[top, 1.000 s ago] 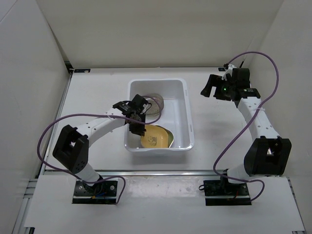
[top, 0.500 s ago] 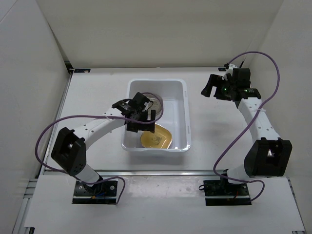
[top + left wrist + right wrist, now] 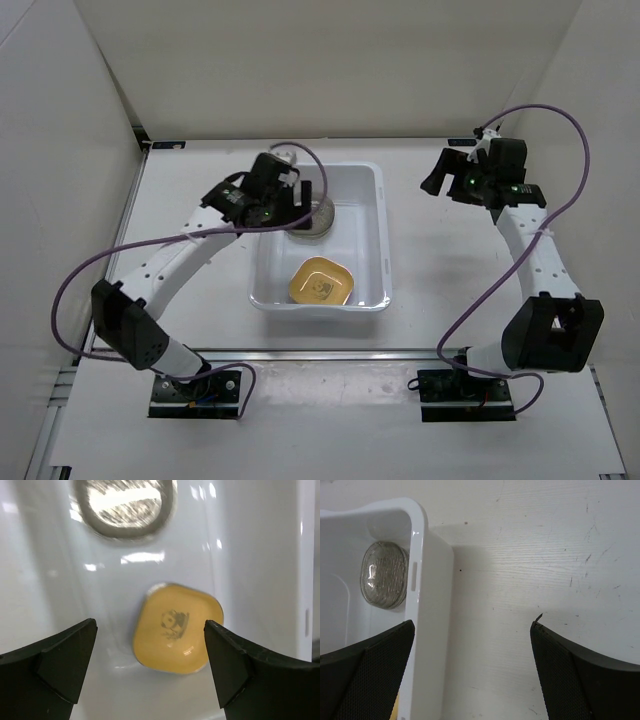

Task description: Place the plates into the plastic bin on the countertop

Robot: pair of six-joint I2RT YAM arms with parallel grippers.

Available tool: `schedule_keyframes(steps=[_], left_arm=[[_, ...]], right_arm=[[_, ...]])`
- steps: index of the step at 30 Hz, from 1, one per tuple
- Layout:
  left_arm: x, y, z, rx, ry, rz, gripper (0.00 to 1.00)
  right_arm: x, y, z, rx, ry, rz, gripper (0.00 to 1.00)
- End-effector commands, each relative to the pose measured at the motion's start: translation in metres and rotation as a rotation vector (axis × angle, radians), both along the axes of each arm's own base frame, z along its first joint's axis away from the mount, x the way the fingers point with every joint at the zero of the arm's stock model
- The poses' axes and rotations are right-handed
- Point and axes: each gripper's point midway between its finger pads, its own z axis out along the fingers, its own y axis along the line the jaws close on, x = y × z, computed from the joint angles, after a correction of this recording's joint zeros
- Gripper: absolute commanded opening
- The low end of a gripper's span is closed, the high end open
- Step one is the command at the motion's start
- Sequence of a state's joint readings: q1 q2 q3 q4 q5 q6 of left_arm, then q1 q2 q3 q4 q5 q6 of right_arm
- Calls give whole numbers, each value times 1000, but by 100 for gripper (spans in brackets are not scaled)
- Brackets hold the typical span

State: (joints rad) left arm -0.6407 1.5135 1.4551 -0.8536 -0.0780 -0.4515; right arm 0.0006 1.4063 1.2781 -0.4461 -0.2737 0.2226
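Note:
The white plastic bin point(image 3: 381, 230) stands mid-countertop point(image 3: 450, 280). Inside it lie two plates: a yellow-orange rounded-square one point(image 3: 320, 283) near the front and a round clear speckled one point(image 3: 314, 219) at the back. My left gripper point(image 3: 303, 207) hangs open over the bin's back left part, holding nothing. Its wrist view looks down past the spread jaws at the yellow plate point(image 3: 176, 628) and the clear plate point(image 3: 125, 502). My right gripper point(image 3: 437, 172) is open and empty above bare countertop, right of the bin.
In the right wrist view the bin's right rim point(image 3: 417, 555) and the clear plate point(image 3: 384, 581) lie left of the right gripper point(image 3: 472, 624), with scuffed white countertop point(image 3: 530, 555) beneath. White walls enclose the countertop on three sides. A metal rail point(image 3: 320, 352) runs along the front.
The left gripper opened, rose and drew back toward the bin's far left corner, leaving the yellow plate lying in the bin. The bin slid slightly left. The right arm shifted slightly.

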Motion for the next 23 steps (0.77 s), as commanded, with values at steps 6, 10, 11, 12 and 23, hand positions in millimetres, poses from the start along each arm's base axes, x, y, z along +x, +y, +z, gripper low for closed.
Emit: schedule_keyframes(steps=[6,10,11,12,23], left_arm=[[30,202,80,93,-250,679,99],[25,285,64,66,-210,900,99],[23,297,58,76,-186,940,99],[19,306,52,74,-155,981,99],[13,345,52,56,-218,1064,99]], right_arm=[[-11,-31,1,72,20,-131,99],[-17,-40,-10,105,72,-189,99],[-19,-42,-11,111,79,-198,99],[-18,-43,-15,114,93,-206,99],[-29,-55,-27,59,100,-257,99]])
